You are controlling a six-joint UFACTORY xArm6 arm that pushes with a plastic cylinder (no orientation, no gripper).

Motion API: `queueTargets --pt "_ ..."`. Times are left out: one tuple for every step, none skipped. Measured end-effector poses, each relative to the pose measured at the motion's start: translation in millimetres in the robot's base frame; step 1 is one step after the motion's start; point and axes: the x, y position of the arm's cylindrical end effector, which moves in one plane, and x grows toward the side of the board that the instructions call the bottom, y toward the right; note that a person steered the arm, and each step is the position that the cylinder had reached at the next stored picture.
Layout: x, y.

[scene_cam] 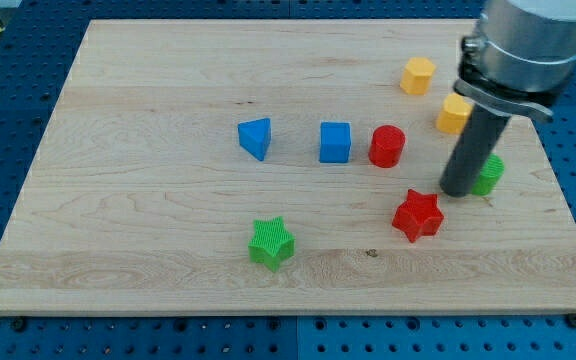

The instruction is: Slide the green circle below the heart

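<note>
Although the tip (458, 191) was seen touching the green circle (489, 174), it lay just below the partly hidden yellow heart (452, 115); no pincer was fitted.

my tip (458, 190) touching green block (489, 175), red star (417, 215) near

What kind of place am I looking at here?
Probably a robotics lab test bench: a pale wooden board on a blue perforated metal table, small coloured plastic blocks such as a green star, and a robot's dark rod.

Lab bench: blue pegboard (28, 45), wooden board (148, 230)
</note>
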Motion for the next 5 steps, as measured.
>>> queueTargets --pt "-0.1 32.8" --pt "0.8 41.5" --pt "1.3 65.5" --pt "4.4 101.9" --pt "6.5 126.1"
